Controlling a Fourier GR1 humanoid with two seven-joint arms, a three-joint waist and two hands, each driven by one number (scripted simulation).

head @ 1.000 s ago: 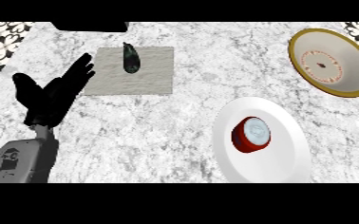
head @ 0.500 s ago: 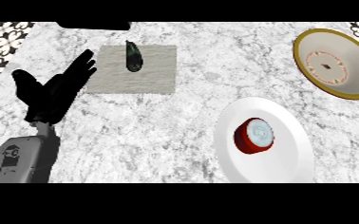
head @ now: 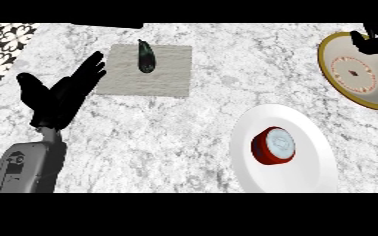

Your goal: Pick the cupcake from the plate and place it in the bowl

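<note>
The cupcake (head: 275, 145), in a red wrapper with white icing, sits on the white plate (head: 310, 172) at the lower right. The bowl (head: 353, 69), gold-rimmed with a pale patterned inside, lies at the right edge beyond the plate. My left hand (head: 63, 92) rests open at the left with its fingers up, far from both. Of my right hand (head: 367, 39) only dark fingertips show at the upper right edge, over the bowl's far rim, curled and holding nothing. The rest of that hand is out of view.
A grey mat (head: 148, 70) lies at the upper middle with a dark, slim eggplant-like object (head: 146, 57) on it. A patterned tile strip (head: 15, 40) borders the counter's far left corner. Marble counter top (head: 177, 135) stretches between the mat and the plate.
Fingertips of my right hand have come into view at the upper right edge over the bowl. The left hand, cupcake, plate and bowl have hardly shifted.
</note>
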